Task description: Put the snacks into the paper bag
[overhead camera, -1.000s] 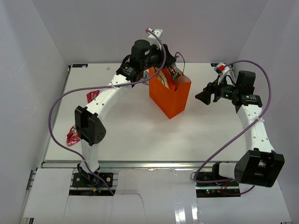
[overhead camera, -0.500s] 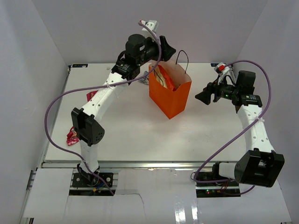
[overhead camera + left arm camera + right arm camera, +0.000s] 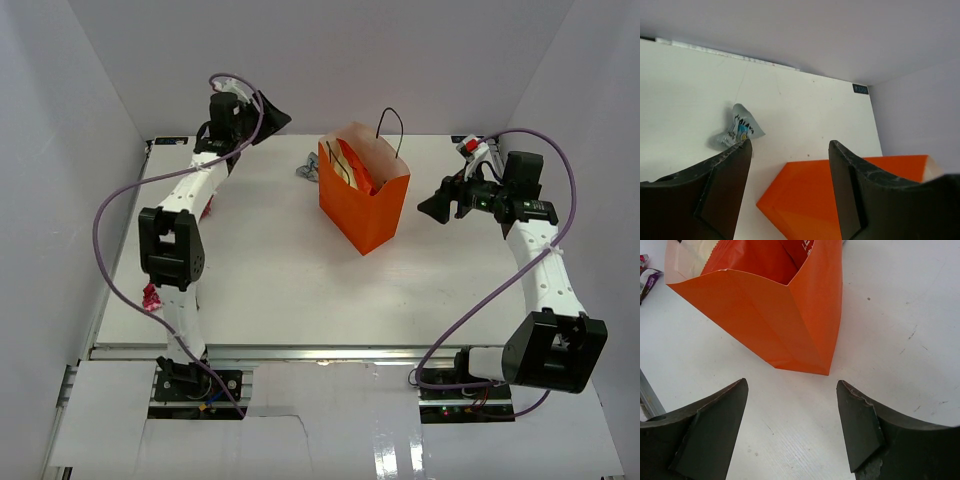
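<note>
The orange paper bag [image 3: 365,200] stands upright at the table's centre back, its black handle up. A red-orange chip bag [image 3: 765,257] sits inside it. My left gripper [image 3: 275,115] is open and empty, high at the back left, well away from the bag; its wrist view shows the bag [image 3: 840,195] and a silver-grey wrapper [image 3: 740,130] below. That wrapper [image 3: 307,171] lies just left of the bag. My right gripper [image 3: 432,207] is open and empty, right of the bag [image 3: 785,315]. A purple wrapper [image 3: 650,277] lies beyond the bag. The yellow packet is inside the paper bag.
A pink-red wrapper [image 3: 152,297] lies at the table's left edge, partly behind the left arm. Another red wrapper [image 3: 209,207] peeks out beside that arm's upper link. White walls enclose the table on three sides.
My left gripper has moved off the paper bag's mouth and swung left to the back-left corner, empty. The bag's opening now shows. The right arm has not moved.
</note>
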Robot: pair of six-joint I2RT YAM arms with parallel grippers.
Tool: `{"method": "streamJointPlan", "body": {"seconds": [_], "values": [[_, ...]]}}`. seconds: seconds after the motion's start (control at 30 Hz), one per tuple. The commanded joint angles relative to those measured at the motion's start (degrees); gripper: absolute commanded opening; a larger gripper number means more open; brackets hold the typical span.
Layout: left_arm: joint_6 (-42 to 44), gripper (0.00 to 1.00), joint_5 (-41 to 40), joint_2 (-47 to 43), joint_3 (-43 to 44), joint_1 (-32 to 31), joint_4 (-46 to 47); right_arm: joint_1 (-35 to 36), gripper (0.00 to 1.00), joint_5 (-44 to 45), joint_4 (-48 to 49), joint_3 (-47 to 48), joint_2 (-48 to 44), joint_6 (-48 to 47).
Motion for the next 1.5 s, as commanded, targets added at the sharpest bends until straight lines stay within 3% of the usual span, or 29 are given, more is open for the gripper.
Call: {"method": "streamJointPlan", "body": {"seconds": [0.0, 0.1, 0.33, 0.6, 0.93, 1.1, 1.33, 1.47], "values": [[7.58, 0.73, 7.03, 8.05, 10.53, -1.67, -1.71, -0.46, 0.77, 0.78, 0.64, 1.98, 0.38, -1.51], [12.69, 0.72, 7.40, 15.09, 14.79, -1.76, -3.14, -0.55, 0.78, 1.31, -0.24, 2.07, 0.64, -2.21], [18.58, 0.68, 1.85, 21.78, 14.88, -3.16, 4.42, -0.72, 0.78, 1.75, -1.74, 2.25, 1.79, -3.62], [18.33, 0.66, 2.56, 28.81, 19.29, -5.10, 4.42, -0.99, 0.78, 1.75, -1.83, 2.51, 3.02, -3.80], [17.44, 0.61, -2.63, 34.17, 23.24, -7.21, 1.62, -1.60, 0.78, 1.31, -2.26, 2.34, 3.11, -4.06], [18.32, 0.42, -6.14, 34.18, 21.93, -8.00, -1.64, -1.78, 0.78, 1.05, -2.35, 2.16, 2.93, -4.15], [20.52, 0.31, -5.62, 30.06, 13.23, -8.44, -0.59, -1.87, 0.78, 0.17, -2.35, 2.60, 2.84, -4.06], [21.22, 0.18, -4.30, 26.45, 6.29, -8.53, 2.57, -1.78, 0.78, -0.18, -2.26, 2.78, 2.49, -3.97]]}}
